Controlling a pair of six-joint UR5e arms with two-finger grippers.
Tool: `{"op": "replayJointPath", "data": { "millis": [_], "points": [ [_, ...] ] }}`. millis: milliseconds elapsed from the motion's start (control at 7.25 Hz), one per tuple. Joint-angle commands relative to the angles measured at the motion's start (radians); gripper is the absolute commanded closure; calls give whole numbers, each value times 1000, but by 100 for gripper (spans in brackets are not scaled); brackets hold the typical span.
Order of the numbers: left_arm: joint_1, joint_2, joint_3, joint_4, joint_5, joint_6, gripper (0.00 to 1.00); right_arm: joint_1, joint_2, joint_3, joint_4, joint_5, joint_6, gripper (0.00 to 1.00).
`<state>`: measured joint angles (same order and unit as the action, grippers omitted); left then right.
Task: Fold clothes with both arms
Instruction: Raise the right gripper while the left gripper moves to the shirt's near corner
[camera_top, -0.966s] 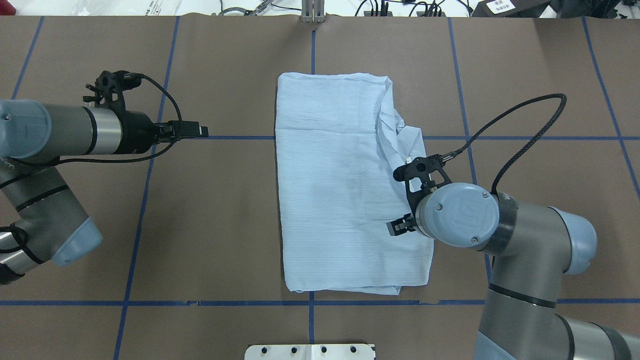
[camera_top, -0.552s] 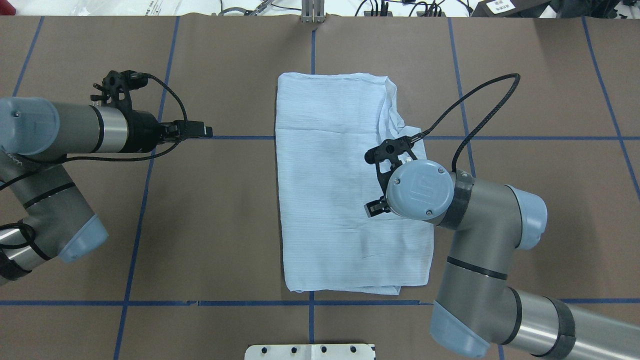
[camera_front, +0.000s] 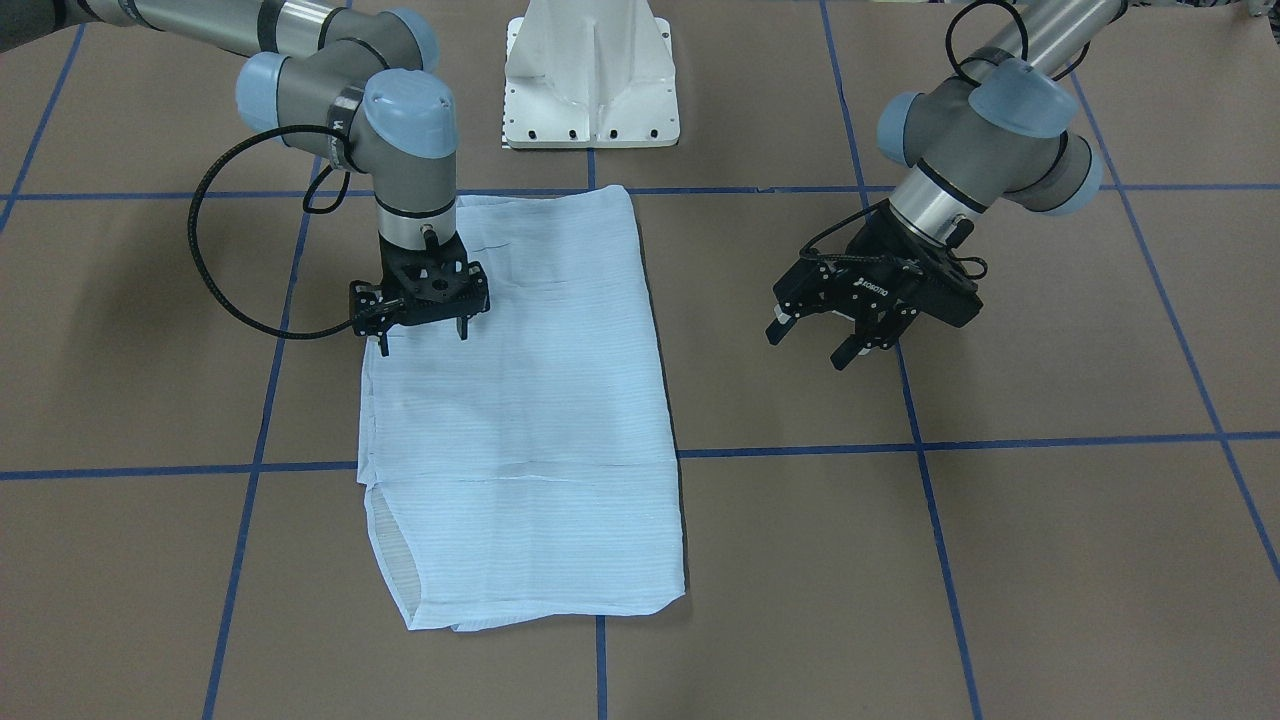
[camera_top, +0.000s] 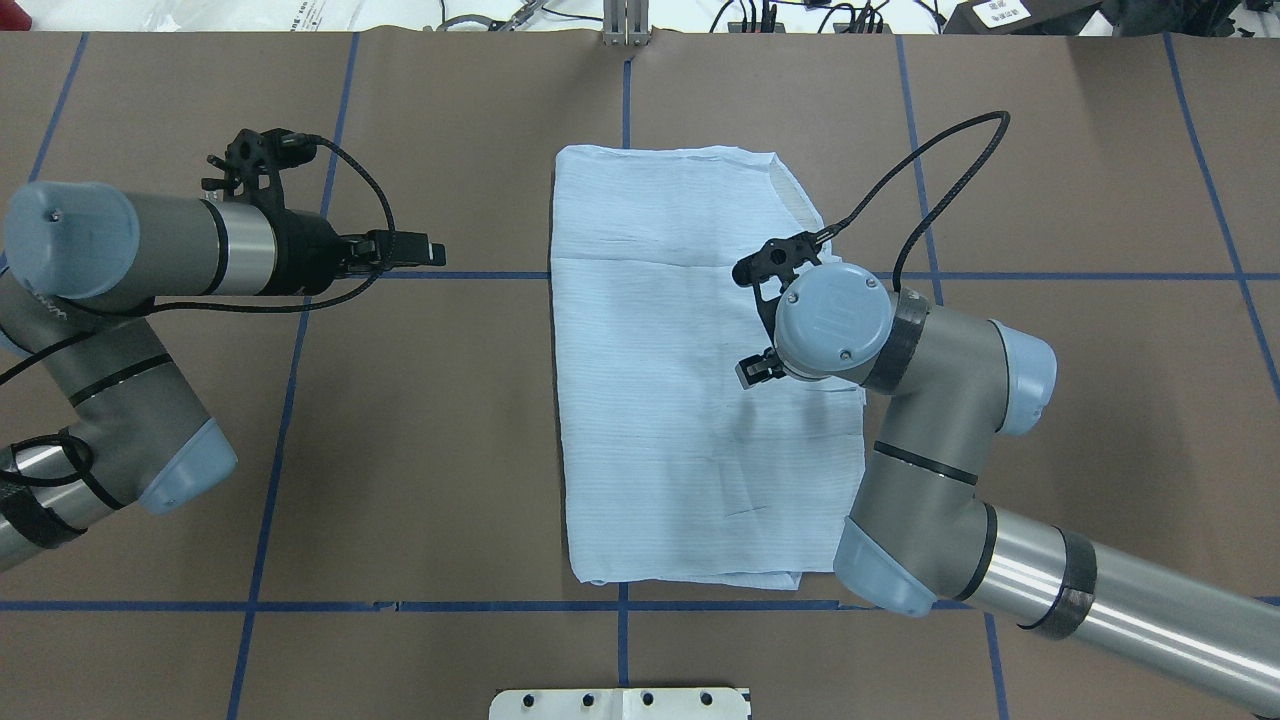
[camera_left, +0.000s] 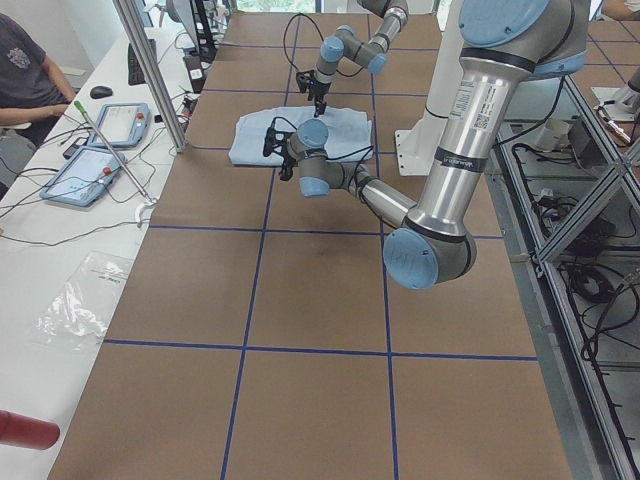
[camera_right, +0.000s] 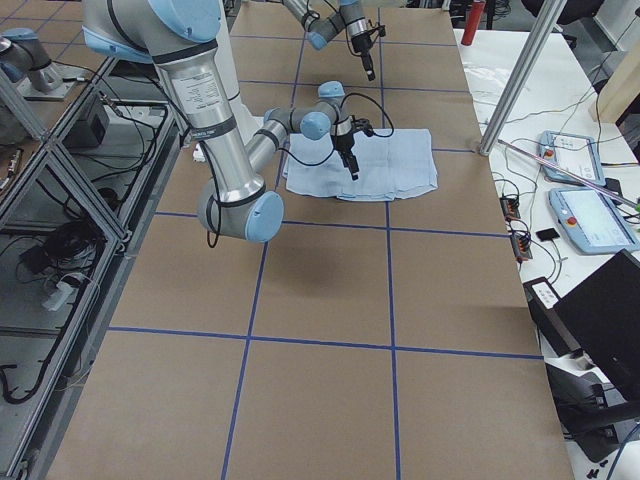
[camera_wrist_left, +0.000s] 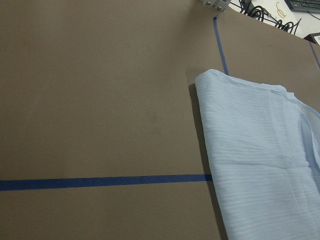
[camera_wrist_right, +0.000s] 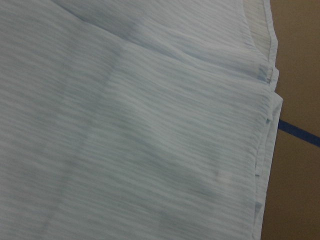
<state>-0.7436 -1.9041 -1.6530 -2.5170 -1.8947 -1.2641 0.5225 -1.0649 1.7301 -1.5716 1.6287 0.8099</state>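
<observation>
The light blue shirt (camera_top: 680, 400) lies folded into a flat rectangle at the table's middle, also shown in the front view (camera_front: 520, 420). My right gripper (camera_front: 422, 336) points straight down over the shirt's right-hand edge, open, fingertips (camera_front: 383, 347) at the cloth with nothing between them. From overhead its wrist (camera_top: 830, 320) covers most of it. My left gripper (camera_front: 812, 346) hovers open and empty over bare table left of the shirt, about a hand's width off (camera_top: 432, 250). The left wrist view shows the shirt's far left corner (camera_wrist_left: 250, 140). Striped cloth (camera_wrist_right: 140, 125) fills the right wrist view.
Brown table cover with blue tape lines (camera_top: 290, 400). The white pedestal base (camera_front: 590, 80) stands at the robot's side. The right arm's black cable (camera_top: 940, 170) loops beyond the shirt. A seated person (camera_left: 20, 70) and tablets (camera_left: 110, 125) are at a side bench.
My right arm has swung inward and farther over the shirt; the rumpled flap at the shirt's right edge now lies flat. The left gripper has edged slightly toward the shirt.
</observation>
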Motion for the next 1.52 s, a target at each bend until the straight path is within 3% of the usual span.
{"op": "replayJointPath", "data": {
  "millis": [0, 276, 690, 966, 1241, 1379],
  "points": [
    [6, -12, 24, 3, -13, -1, 0, 37, -6, 24, 24, 80, 5, 0],
    [99, -3, 10, 1, 2, -71, 0, 69, -65, 132, 13, 221, 15, 0],
    [243, -29, -22, 27, 6, -286, 0, 73, -183, 290, 19, 224, 90, 0],
    [347, -46, -144, 200, 20, -362, 0, 71, -220, 354, 22, 255, 146, 0],
    [461, -81, -163, 281, 124, -475, 1, 71, -245, 391, 22, 302, 195, 0],
    [496, -133, -169, 399, 129, -488, 1, 71, -247, 391, 24, 304, 205, 0]
  ]
}}
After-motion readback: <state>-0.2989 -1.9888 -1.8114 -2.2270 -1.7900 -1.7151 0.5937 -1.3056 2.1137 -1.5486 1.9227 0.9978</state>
